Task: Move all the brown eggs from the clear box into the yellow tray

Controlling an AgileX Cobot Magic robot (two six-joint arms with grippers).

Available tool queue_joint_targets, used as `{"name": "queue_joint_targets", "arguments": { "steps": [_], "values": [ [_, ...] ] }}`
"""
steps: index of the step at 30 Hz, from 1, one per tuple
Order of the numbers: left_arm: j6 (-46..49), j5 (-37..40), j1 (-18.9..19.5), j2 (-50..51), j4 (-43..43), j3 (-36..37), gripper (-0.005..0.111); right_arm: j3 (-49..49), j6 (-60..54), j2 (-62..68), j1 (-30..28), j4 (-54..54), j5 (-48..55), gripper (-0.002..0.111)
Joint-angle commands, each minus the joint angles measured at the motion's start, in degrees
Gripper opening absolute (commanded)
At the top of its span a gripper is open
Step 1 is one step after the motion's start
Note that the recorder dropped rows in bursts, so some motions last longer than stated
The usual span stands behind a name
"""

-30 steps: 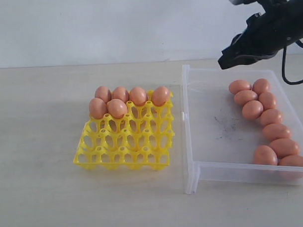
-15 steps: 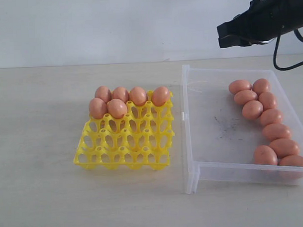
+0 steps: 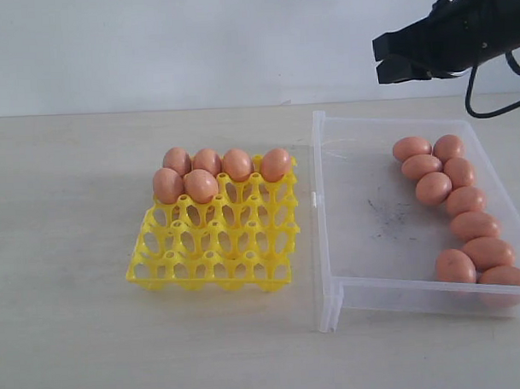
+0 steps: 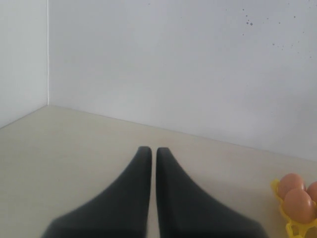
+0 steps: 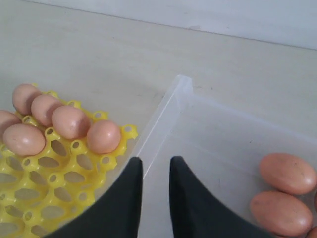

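A pale, matte beige surface (image 3: 77,337) runs back to a plain white wall (image 3: 152,45), and the left wrist view shows two such walls meeting in a bare corner.

The yellow tray (image 3: 203,280) sits left of centre. It is glossy plastic, a square openwork grid of round cups with pointed posts between them. Six brown eggs (image 3: 201,185) fill its far cups: four along the back row, two in the next row at its left end. They are smooth, dull and oval.

Just beside it on the right lies the clear box (image 3: 364,251), shallow, low-walled and see-through, with dark smudges (image 3: 385,216) on its floor. Ten more eggs lie along its right side in a loose curving line, touching one another.

The right claw (image 3: 377,61), black and tapered, hangs in the air above the middle of the box's far edge. Its fingers stand a little apart with nothing between them. The left claw (image 4: 150,151) shows only in its own wrist view, its dark fingers drawn together to a hairline slit and empty, over bare surface with the tray's corner off to one side.
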Motion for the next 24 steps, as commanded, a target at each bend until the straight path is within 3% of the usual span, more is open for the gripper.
{"name": "queue_joint_targets", "arguments": {
  "steps": [1, 6, 10, 16, 24],
  "values": [
    [-0.51, -0.66, 0.09, -0.14, -0.51, -0.04, 0.004, -0.21, 0.54, 0.05, -0.25, -1.87, 1.97, 0.016],
    [-0.51, -0.66, 0.09, -0.14, -0.51, -0.04, 0.004, -0.21, 3.72, 0.05, -0.25, -3.51, 2.92, 0.016],
    [-0.51, -0.66, 0.09, -0.14, -0.51, -0.04, 0.004, -0.21, 16.65, 0.05, -0.34, -8.09, 4.59, 0.018],
    [-0.51, -0.54, 0.09, -0.14, -0.51, -0.04, 0.004, -0.21, 24.72, 0.05, -0.34, -14.34, 8.67, 0.049],
    [-0.51, -0.54, 0.09, -0.14, -0.51, -0.04, 0.004, -0.21, 24.61, 0.05, -0.34, -17.01, 9.18, 0.051]
  ]
}}
